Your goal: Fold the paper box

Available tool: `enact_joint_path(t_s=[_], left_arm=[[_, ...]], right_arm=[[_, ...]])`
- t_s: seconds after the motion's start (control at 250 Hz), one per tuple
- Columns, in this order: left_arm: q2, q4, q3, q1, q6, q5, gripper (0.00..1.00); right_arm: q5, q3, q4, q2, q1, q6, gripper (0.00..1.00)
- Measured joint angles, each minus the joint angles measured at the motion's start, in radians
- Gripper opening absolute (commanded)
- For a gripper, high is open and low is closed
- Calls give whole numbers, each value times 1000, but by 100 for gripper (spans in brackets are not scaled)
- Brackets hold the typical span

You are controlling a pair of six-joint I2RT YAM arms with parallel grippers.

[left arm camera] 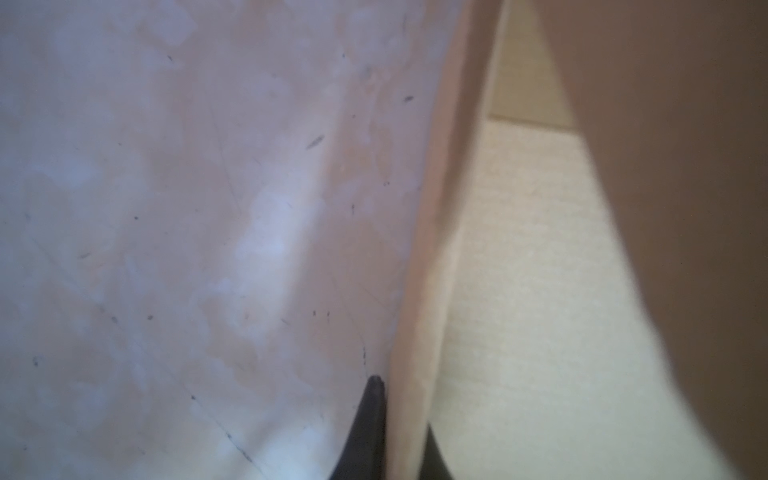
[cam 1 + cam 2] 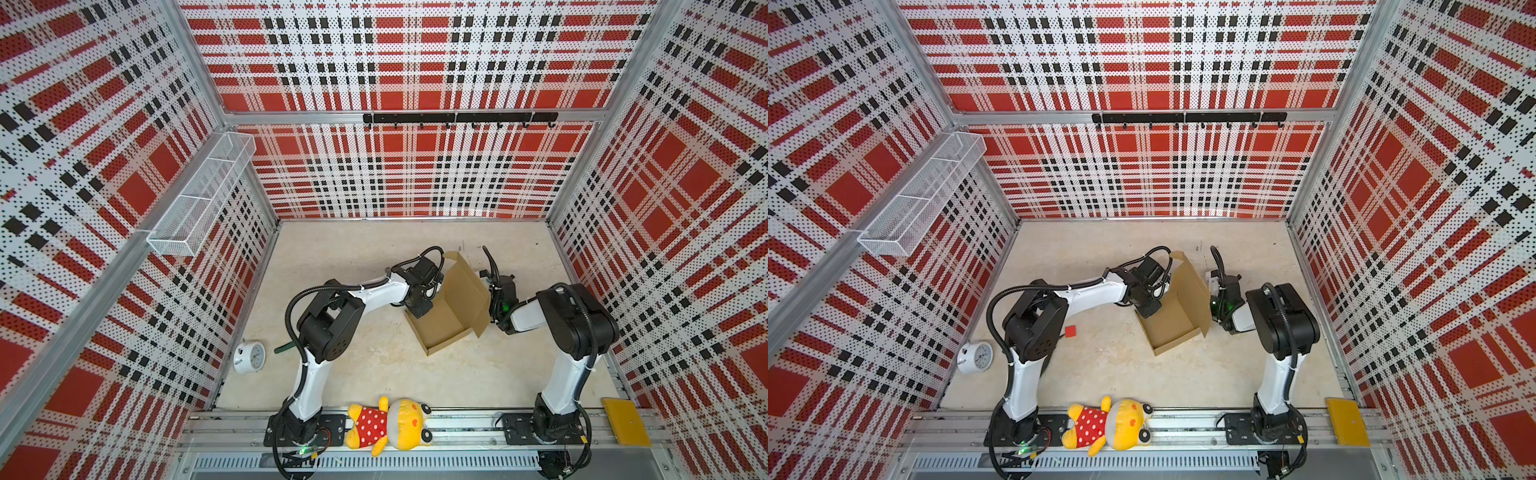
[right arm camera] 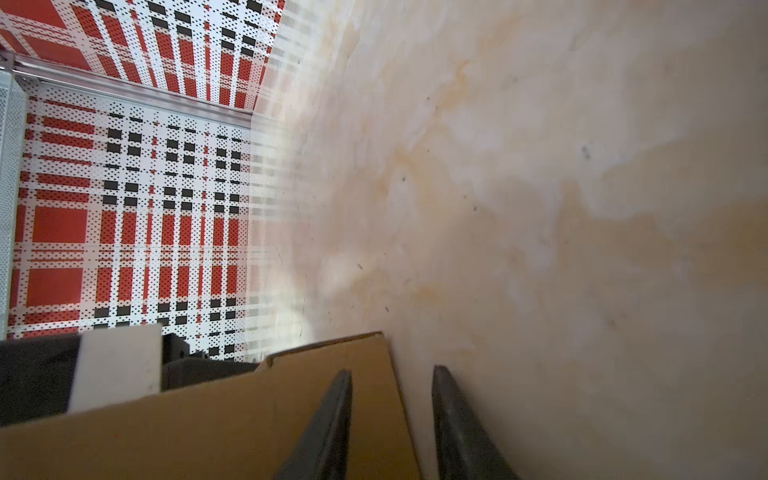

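The paper box (image 2: 446,322) (image 2: 1173,324) is brown cardboard, a shallow open tray on the table with its big lid panel (image 2: 465,286) raised steeply on the right side. My left gripper (image 2: 419,309) (image 1: 405,415) is at the tray's left wall. In the left wrist view that thin wall (image 1: 432,249) runs between the two dark fingers, which press on it from both sides. My right gripper (image 3: 392,415) (image 2: 485,276) is behind the raised lid. Its fingers (image 3: 332,415) stand apart, and a corner of the lid (image 3: 249,415) stands upright at them, unpinched.
A white alarm clock (image 2: 249,356) lies at the left wall. A yellow plush toy (image 2: 388,424) rests on the front rail, and a yellow flat plate (image 2: 626,422) lies at the front right. A small red cube (image 2: 1070,331) sits beside the left arm. A wire basket (image 2: 199,195) hangs on the left wall.
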Motion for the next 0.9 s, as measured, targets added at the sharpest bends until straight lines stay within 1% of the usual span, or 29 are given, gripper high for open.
enact_joint_path(t_s=[0.112,0.212,0.356,0.508,0.556,0.608,0.632,0.744,0.812,0.9], left_arm=[[-2,13,-4,13,-28,-23,18],[-13,32,-22,43,-64,-52,16],[-20,43,-26,125,-140,-85,15],[-27,51,-32,217,-219,-99,18],[-27,50,-35,239,-240,-100,21],[-27,56,-43,257,-261,-99,27],[-28,58,-50,263,-271,-98,29],[-34,68,-73,282,-317,-90,44],[-50,74,-90,293,-338,-81,51],[-79,84,-130,304,-362,-58,60]], right_arm=[[0,-14,-60,-68,-38,-15,41],[26,-19,-163,-183,-77,-69,45],[98,-15,-333,-359,-91,-173,49],[174,-16,-461,-483,-89,-245,52],[195,-16,-495,-515,-89,-261,53],[219,-16,-532,-559,-89,-280,55],[230,-18,-547,-579,-89,-288,56],[280,-27,-599,-681,-89,-318,66],[307,-36,-622,-740,-83,-331,71],[353,-44,-651,-808,-50,-352,75]])
